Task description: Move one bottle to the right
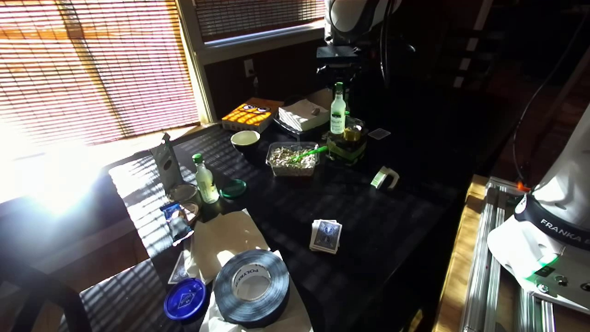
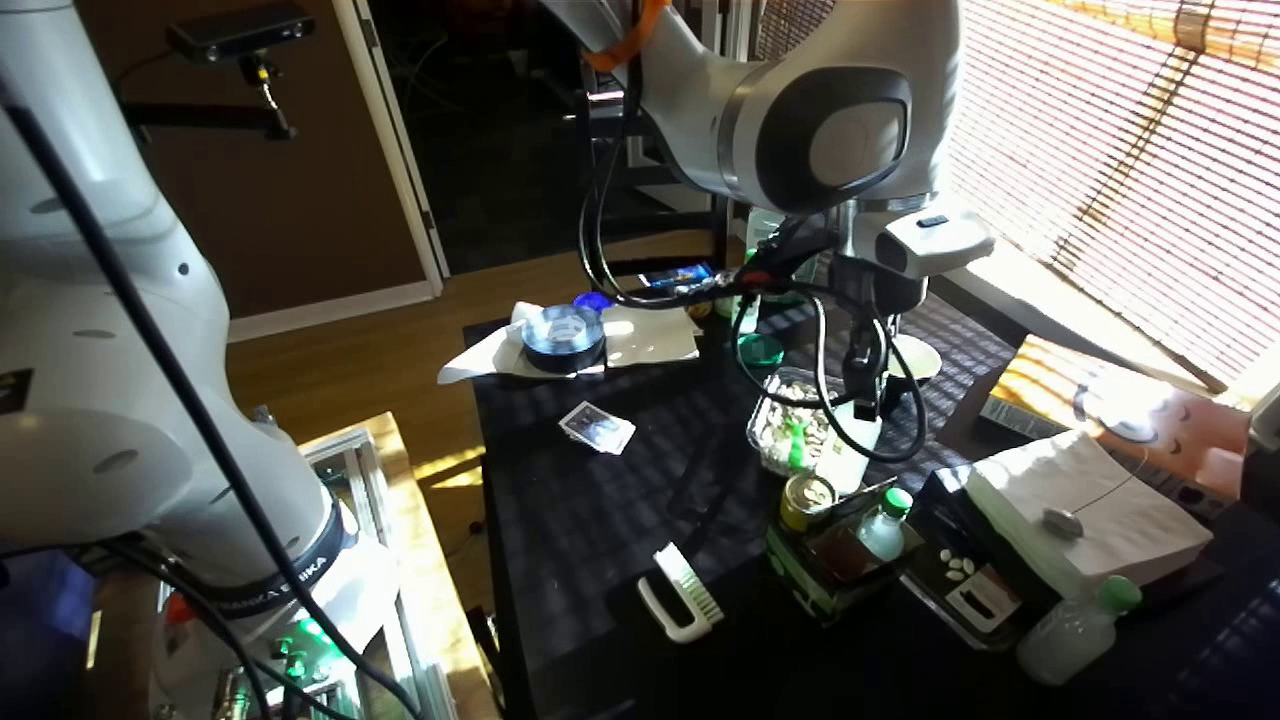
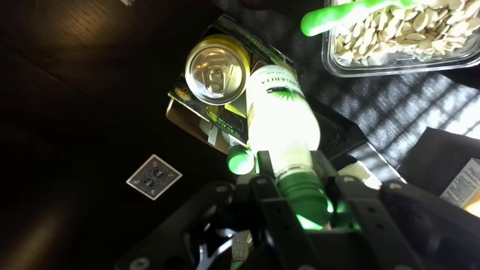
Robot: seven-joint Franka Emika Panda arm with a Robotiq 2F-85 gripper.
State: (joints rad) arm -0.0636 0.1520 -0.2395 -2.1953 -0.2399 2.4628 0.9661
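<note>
In the wrist view, my gripper was clamped around the neck of a pale, translucent bottle with a green cap — it hung upright, its base beside the top edge of a dark box on the black tabletop. Whether bottle and box touched, I could not tell. That box held a yellow-sided can and, in an exterior view, a second green-capped bottle. Near the box sat a clear tray of pale seeds, a green utensil resting in it; a scrub brush with a white handle lay near the box too. Farther off, in both exterior views, lay a stack of cards and a roll of tape; another bottle stood upright near a round green lid.
</note>
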